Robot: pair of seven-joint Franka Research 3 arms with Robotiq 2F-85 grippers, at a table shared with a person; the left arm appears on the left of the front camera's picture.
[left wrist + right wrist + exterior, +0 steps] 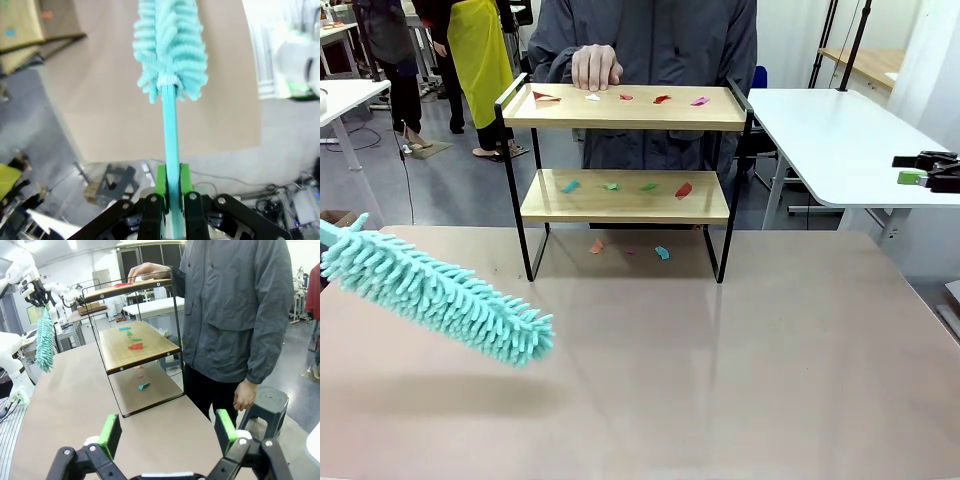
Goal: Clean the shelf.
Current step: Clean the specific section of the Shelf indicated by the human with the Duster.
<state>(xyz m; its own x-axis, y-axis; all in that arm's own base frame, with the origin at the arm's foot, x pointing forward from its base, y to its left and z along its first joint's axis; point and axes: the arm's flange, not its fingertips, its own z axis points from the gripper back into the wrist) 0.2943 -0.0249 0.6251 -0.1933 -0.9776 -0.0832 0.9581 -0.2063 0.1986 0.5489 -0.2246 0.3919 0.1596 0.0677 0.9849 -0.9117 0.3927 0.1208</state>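
The shelf stands at the far middle of the brown table, with small coloured paper scraps on both wooden boards. A person's hand rests on its top board. My left gripper is shut on the thin handle of a turquoise fluffy duster. The duster hangs tilted over the table's left side, well short of the shelf. From the right wrist view the shelf is ahead, and the duster hangs far off to the left. My right gripper is open and empty above the table.
More scraps lie on the table beneath the shelf. The person stands right behind it. A white side table stands at the right. A grey stool stands by the person.
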